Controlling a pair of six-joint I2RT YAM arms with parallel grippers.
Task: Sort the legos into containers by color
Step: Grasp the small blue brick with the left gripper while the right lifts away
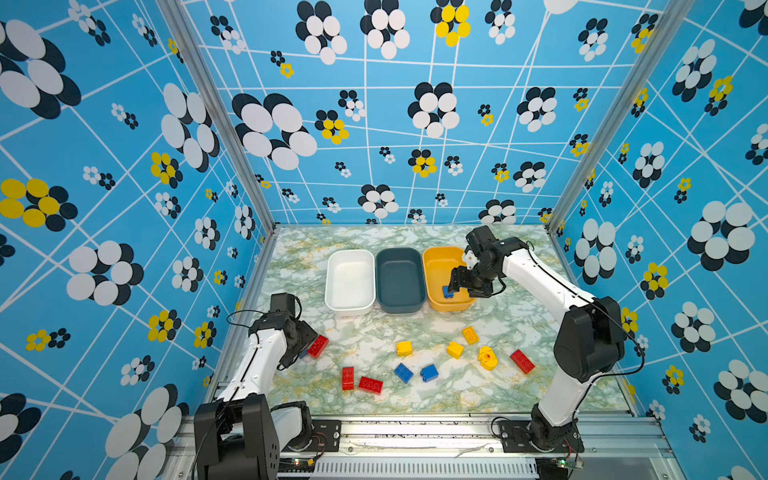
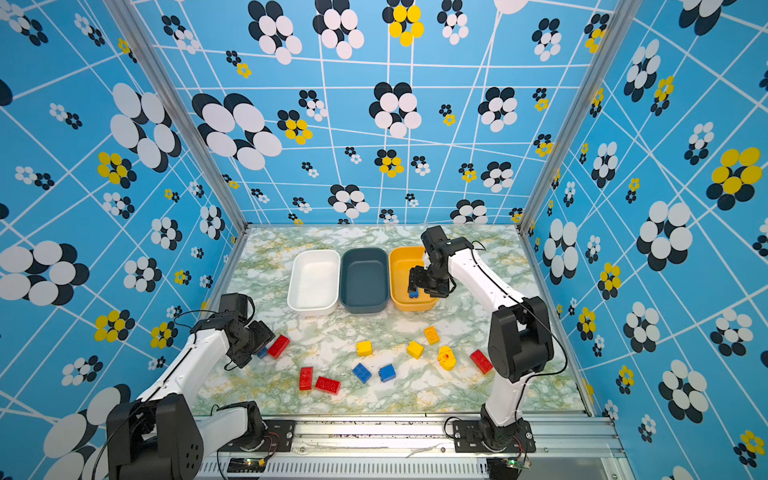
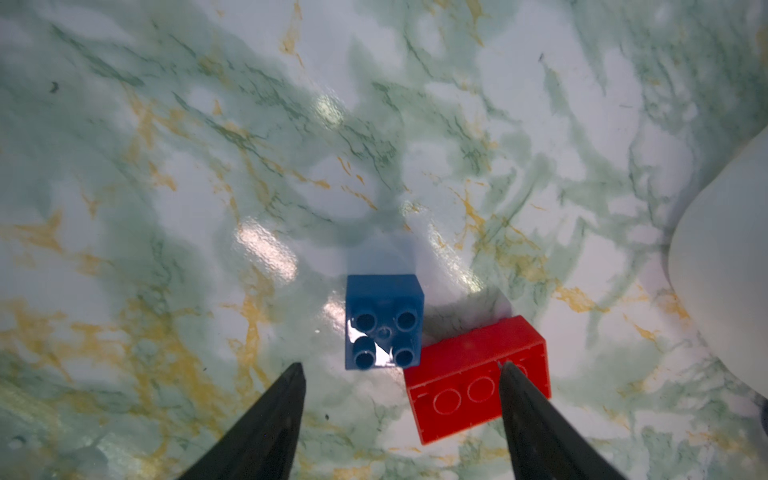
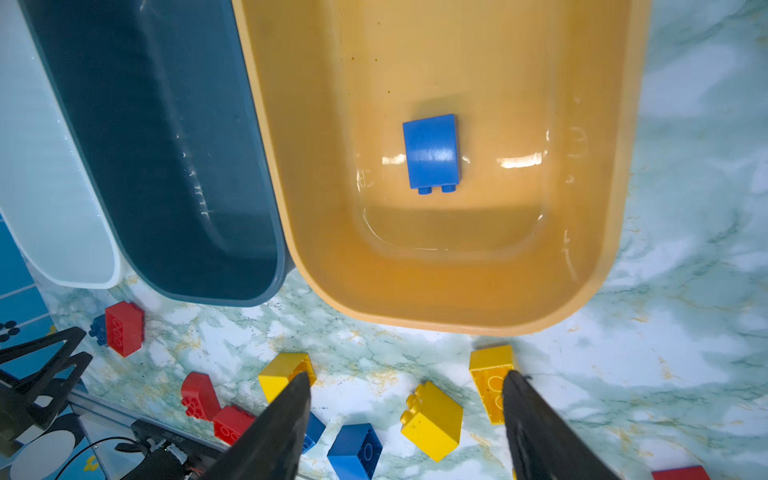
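Three tubs stand in a row on the green-marbled surface (image 1: 374,328). The dark teal tub (image 1: 401,307) is in the middle, with the white tub (image 1: 350,307) just beside it on the left arm's side. The yellow-orange tub (image 1: 434,266) is just beside it on the right arm's side.

The right arm (image 1: 536,278) reaches over that yellow-orange tub. The right jaws hang apart with nothing between them, above a blue brick (image 4: 432,151) lying on its side on the tub floor. Faint moulded marks on that floor are too blurred to read.

On the bare surface in front of the teal tub lie two red bricks (image 1: 359,380), two blue bricks (image 1: 415,372), three yellow bricks (image 1: 455,349), a rounded yellow piece with a red dot (image 1: 487,358) and another red brick (image 1: 522,361).

Further toward the left arm (image 1: 262,353), the left jaws stand apart, gripping nothing, low over the surface. A small blue brick (image 3: 384,320) sits just past their tips. A long red brick (image 3: 457,361) touches its corner and lies partly under one tip, crowding that side.
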